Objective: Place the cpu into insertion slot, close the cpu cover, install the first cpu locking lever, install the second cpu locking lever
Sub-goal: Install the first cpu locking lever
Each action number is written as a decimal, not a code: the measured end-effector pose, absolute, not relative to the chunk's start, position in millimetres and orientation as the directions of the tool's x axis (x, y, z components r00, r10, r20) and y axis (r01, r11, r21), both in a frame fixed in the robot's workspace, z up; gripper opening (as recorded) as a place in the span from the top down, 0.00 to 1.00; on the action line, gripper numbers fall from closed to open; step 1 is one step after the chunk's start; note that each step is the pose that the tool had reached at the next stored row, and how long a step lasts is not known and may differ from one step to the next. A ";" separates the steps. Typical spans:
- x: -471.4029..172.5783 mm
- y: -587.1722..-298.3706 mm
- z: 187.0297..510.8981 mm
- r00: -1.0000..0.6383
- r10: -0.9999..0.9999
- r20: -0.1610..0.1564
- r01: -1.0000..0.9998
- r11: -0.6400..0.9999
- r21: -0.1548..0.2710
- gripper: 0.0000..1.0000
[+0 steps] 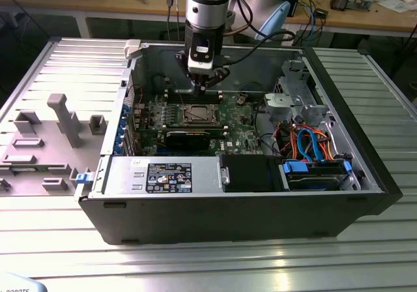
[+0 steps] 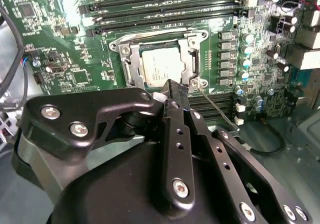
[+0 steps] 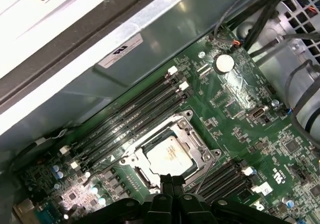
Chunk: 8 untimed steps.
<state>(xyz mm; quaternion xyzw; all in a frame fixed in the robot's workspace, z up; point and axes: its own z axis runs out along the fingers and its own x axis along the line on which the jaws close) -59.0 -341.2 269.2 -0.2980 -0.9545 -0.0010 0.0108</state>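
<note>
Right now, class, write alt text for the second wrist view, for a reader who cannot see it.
A shut black robot hand hangs just beside a computer chip seated in its socket on a green circuit board. A metal frame lies flat around the chip, and long black memory slots run beyond it.

Robotics lab or workshop: ribbed metal desk [image 1: 208,266] carrying an opened computer case [image 1: 228,217], cable-strewn wooden bench [image 1: 384,19] at twelve o'clock.

Cpu [image 2: 162,66] lies flat, framed by window of cpu cover [image 2: 193,59], cover down on green board. Gripper [image 2: 175,87] tips pressed together, just at cover's edge. Thin lever rod [image 2: 216,105] slants alongside. Mem slots [image 2: 165,6] beyond.
</note>
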 end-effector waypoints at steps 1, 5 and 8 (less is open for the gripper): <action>-59.0 -341.2 269.2 -0.830 0.557 0.021 0.557 0.831 -0.004 0.89; -59.0 -341.2 269.2 -0.866 0.500 0.022 0.500 0.866 -0.004 0.89; -59.0 -341.2 269.2 -0.880 0.474 0.022 0.474 0.881 -0.002 0.89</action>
